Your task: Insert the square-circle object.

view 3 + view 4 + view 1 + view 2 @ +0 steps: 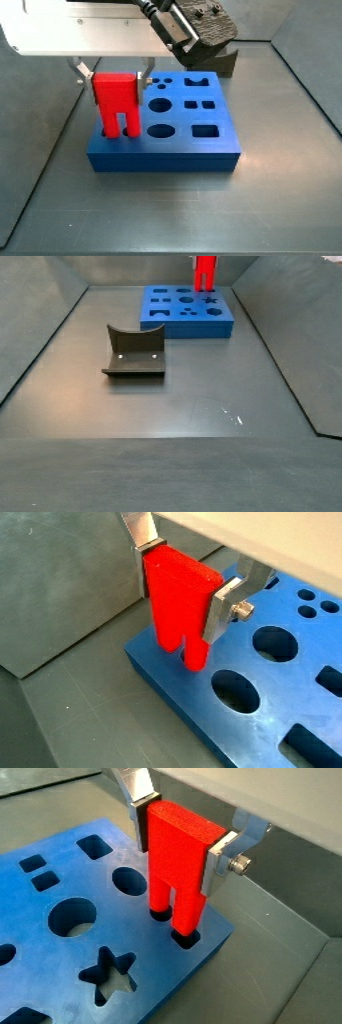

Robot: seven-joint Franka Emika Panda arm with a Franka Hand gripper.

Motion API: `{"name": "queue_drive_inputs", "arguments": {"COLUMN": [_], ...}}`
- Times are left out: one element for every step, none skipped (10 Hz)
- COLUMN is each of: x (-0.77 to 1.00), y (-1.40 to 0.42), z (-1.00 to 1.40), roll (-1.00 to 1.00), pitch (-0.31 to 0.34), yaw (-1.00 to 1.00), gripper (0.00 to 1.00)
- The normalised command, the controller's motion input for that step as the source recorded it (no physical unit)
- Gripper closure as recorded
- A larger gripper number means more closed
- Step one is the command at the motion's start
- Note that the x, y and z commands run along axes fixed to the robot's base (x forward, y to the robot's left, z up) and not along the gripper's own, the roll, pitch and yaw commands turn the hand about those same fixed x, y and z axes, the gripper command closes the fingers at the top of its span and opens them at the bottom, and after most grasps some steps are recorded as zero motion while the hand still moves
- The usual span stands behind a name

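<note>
In a side view, reading from the left, the gripper (112, 72) hangs over the near-left corner of the blue board (201, 148), at about nine o'clock from the board's centre, and its two silver fingers are closed flat against the boxy top of the square-circle object (115, 100). This bright red block stands upright with its two prongs pointing down at the board's left edge. To the right lie the board's other cut-outs: round holes, squares and a rectangle. A dark grey notched block (217, 59) sits behind the board at about one o'clock. In both wrist views a finger (219, 856) presses each narrow side of the red block, and the prong tips meet two dark sockets, one round and one squarish, near the board's corner; they appear to have just entered, though how deep is hard to tell. A star-shaped cut-out (112, 971) lies nearby. In the other side view the fixture (134, 353) stands well apart from the board, at about seven o'clock from it, and only the lower red block (206, 273) shows at twelve o'clock. To finish the step well, the descent probably needs to be straight and slow, keeping the block vertical so both prongs slide together; any tilt could jam one prong. The grip should likely stay firm until the boxy top seats.
</note>
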Motion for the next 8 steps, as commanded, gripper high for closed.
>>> {"name": "queue_drive_inputs", "arguments": {"x": [-0.28, -0.24, -0.18, 0.00, 0.24, 0.26, 0.26, 0.19], "y": [0.05, 0.11, 0.09, 0.04, 0.01, 0.00, 0.00, 0.00], "z": [-0.16, -0.14, -0.24, -0.46, -0.75, -0.77, -0.76, -0.75], "roll": [0.00, 0.00, -0.01, -0.06, -0.14, -0.16, -0.16, -0.18], "pitch": [0.073, 0.100, 0.051, 0.023, 0.000, 0.000, 0.000, 0.000], "yaw": [-0.27, -0.28, -0.17, -0.09, -0.10, -0.16, -0.17, -0.20], "gripper": [1.00, 1.00, 1.00, 1.00, 1.00, 1.00, 1.00, 1.00]}}
